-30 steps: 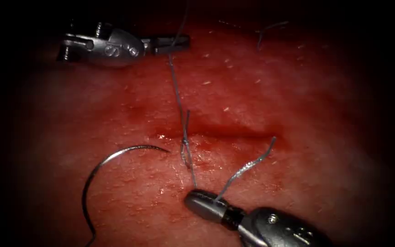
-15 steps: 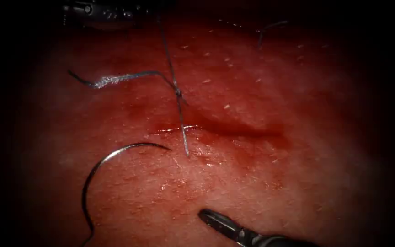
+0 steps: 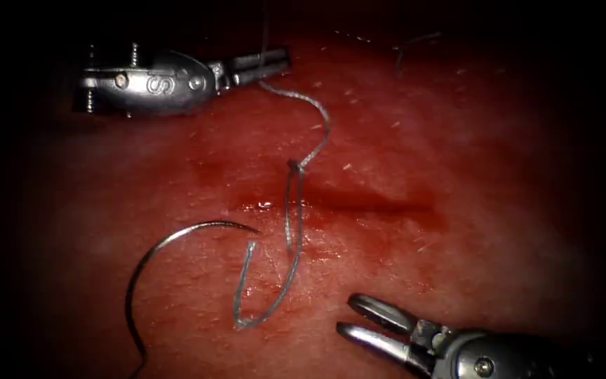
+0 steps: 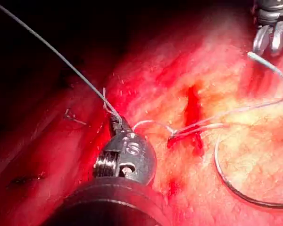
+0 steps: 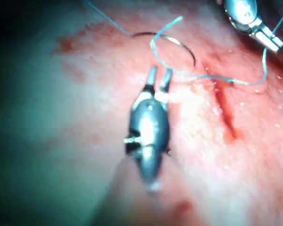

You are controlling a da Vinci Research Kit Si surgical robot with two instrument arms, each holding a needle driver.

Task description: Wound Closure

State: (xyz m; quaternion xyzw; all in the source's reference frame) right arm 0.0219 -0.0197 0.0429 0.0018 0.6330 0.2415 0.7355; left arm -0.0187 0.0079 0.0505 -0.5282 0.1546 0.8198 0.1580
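Note:
In the endoscope view my left tool (image 3: 283,61) is above the cut (image 3: 366,204), shut on the thread (image 3: 320,116). The thread curves slackly down to a knot (image 3: 294,165) at the cut's left end. A loose loop of thread (image 3: 285,281) lies on the tissue below it. The curved needle (image 3: 150,256) lies free on the tissue, left of the cut, held by neither tool. My right tool (image 3: 346,314) is below the cut, open, holding nothing. The left wrist view shows the left tool (image 4: 114,118) gripping the thread (image 4: 61,59). The right wrist view shows the right tool (image 5: 160,71) open near the needle (image 5: 181,44).
Red fluid wets the tissue (image 3: 457,140) around the cut. A short cut end of thread (image 3: 408,48) lies on the tissue at the far right.
My right tool let go of the thread, drew back and now stands open. My left tool pulled the thread up taut, then came back down; the thread is now slack.

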